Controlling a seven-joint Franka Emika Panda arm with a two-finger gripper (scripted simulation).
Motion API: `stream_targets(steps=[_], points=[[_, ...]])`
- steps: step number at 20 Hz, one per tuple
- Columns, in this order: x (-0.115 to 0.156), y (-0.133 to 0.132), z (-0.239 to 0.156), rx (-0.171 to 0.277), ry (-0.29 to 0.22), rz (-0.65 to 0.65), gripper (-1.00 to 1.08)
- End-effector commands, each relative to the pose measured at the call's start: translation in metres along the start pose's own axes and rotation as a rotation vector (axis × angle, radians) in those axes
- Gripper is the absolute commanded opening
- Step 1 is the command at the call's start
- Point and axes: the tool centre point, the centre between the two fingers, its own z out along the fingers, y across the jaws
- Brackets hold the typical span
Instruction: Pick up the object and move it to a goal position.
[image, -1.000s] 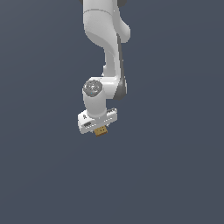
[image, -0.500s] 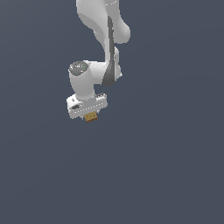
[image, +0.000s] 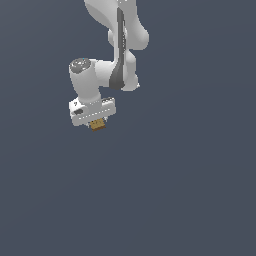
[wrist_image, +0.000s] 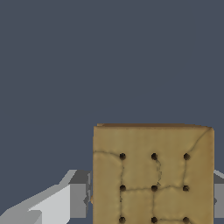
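Exterior view looks from afar at the lower part of the white arm (image: 112, 55). Wrist view sits very close, facing the tan-brown dotted cube (wrist_image: 153, 175); both views share that cube (image: 97, 125).

Background: a plain, flat slate-grey backdrop (image: 190, 190) fills the exterior view from the left edge to the right.
Wrist view: the same even slate-grey backdrop (wrist_image: 109, 57), unmarked, with no visible texture.
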Motion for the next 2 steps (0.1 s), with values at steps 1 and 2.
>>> stream_targets(steps=[1, 2], points=[[-0.0037, 0.0012, -0.0025, 0.000, 0.000, -0.001, -1.00], [-0.0040, 0.0013, -0.0026, 0.000, 0.000, -0.001, -1.00]])
